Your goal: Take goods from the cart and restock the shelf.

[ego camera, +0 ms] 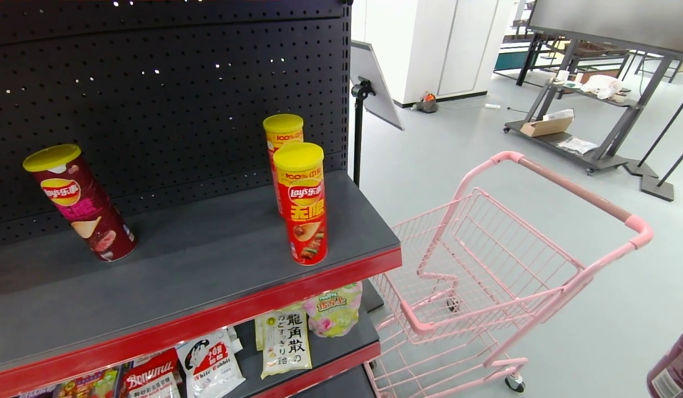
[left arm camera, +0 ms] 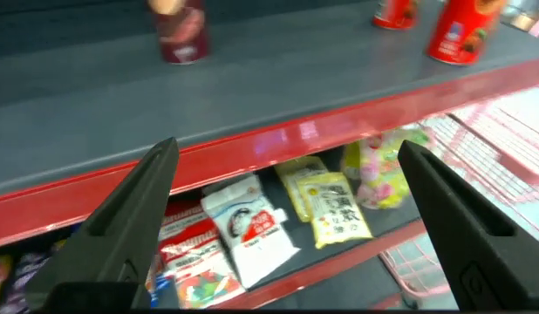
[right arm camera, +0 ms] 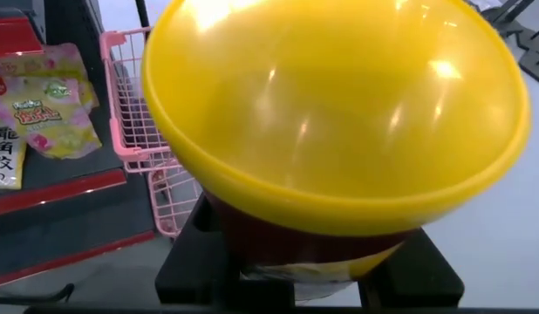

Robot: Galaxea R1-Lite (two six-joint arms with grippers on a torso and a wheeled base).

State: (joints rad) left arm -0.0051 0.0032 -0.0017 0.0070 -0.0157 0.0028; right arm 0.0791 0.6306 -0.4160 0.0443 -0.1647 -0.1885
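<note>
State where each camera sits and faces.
Head view: on the head, facing forward and down at the shelf, chip cans and pink cart; the held can at lower right.
Left wrist view: on the left wrist, facing the shelf edge through the open left tool.
Right wrist view: on the right wrist, facing the held can's yellow lid, gripped in the right tool.
Shared: all three show the pink cart.

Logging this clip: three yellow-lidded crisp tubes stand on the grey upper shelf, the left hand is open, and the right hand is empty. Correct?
Not quite. The right hand is not empty: the right wrist view shows it shut on a dark red crisp tube with a yellow plastic lid. The three standing tubes on the grey upper shelf and the open left hand are as stated.
</note>
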